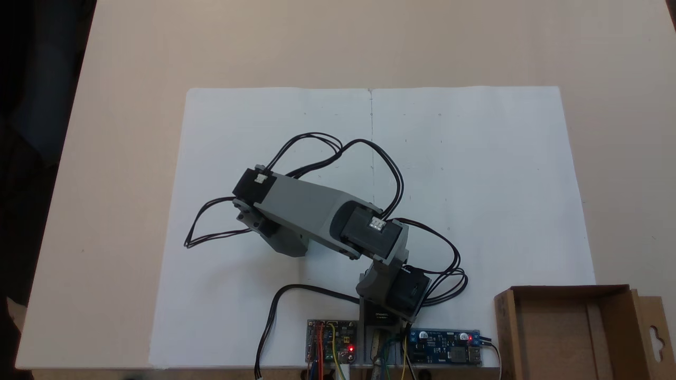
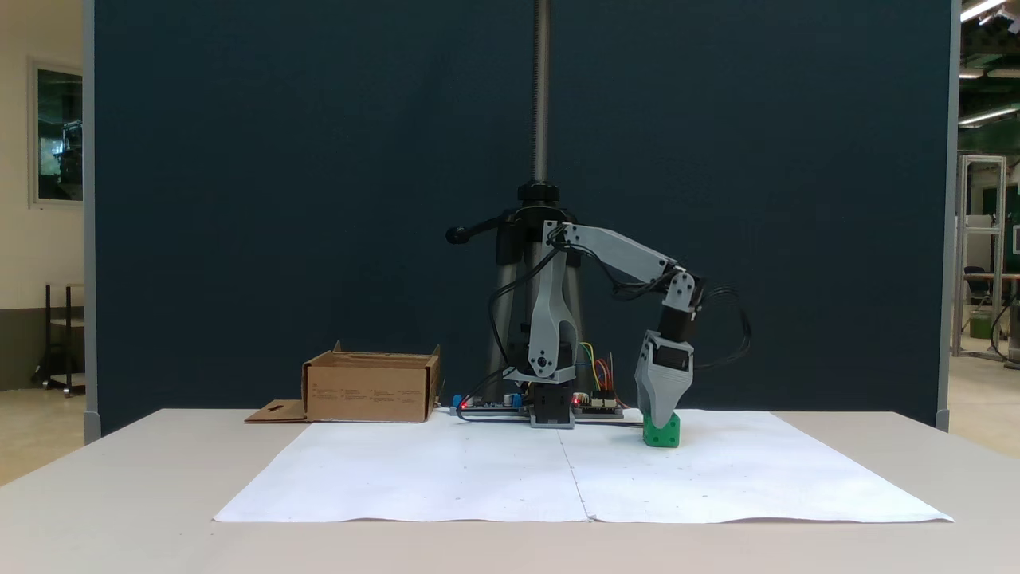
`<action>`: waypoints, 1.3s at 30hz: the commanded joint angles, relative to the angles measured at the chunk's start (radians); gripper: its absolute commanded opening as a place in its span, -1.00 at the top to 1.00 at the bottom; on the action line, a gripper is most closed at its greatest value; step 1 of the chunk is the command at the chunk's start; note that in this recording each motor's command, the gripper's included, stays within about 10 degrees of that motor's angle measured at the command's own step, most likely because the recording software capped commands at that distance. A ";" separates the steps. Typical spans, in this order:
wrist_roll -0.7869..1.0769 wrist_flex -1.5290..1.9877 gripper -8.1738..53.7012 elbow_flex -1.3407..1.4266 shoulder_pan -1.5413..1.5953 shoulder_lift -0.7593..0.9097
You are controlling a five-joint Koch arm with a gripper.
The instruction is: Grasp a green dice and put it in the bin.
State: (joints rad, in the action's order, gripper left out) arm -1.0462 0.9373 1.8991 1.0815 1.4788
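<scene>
The green dice rests on the white paper, right of the arm's base in a fixed view from the front. My gripper points down at a slight tilt and its tapered tip meets the dice's top left edge. The jaws line up one behind the other, so I cannot tell their state. Seen from above, the grey arm reaches left over the paper and covers the dice and the fingertips. The brown cardboard bin stands at the lower right corner with its hang-hole flap beside it. From the front, the bin is at the left.
Two circuit boards with lit red LEDs flank the arm's base at the near edge. Black cables loop out around the arm. A tripod pole rises behind the base. The white paper covers the table's middle.
</scene>
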 commanded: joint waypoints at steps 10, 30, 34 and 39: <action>-0.071 -0.072 -0.59 0.002 0.008 -0.006; -0.071 -0.086 -0.58 0.002 0.020 -0.061; -0.067 -0.084 -0.58 0.002 0.020 -0.067; -0.067 -0.083 -0.58 0.018 0.020 -0.067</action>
State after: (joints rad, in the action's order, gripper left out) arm -1.0462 0.8560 1.9159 1.0983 1.3867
